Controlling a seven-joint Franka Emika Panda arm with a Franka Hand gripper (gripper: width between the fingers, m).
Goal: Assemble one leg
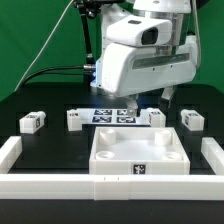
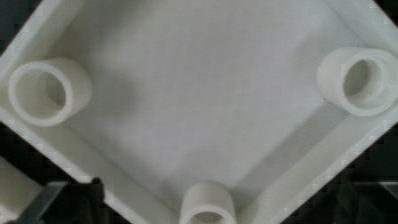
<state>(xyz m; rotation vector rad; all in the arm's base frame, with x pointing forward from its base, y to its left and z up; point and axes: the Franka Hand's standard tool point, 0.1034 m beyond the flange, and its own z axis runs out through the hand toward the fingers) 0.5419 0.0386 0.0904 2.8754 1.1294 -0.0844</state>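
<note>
Four white legs stand in a row on the black table behind the white tray (image 1: 138, 172): two (image 1: 32, 121) (image 1: 76, 120) toward the exterior view's left of the marker board (image 1: 112, 114) and two (image 1: 155, 117) (image 1: 191, 119) toward its right. The gripper (image 1: 158, 98) hangs above the tray's far edge, its jaws open, while the wrist view looks into the tray's corner sockets (image 2: 50, 90).

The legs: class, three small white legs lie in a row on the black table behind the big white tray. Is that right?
Not quite: the exterior view shows four legs, not three: leg one, leg two, leg three, leg four. The rest holds: a row on the black table behind the tray.
</note>
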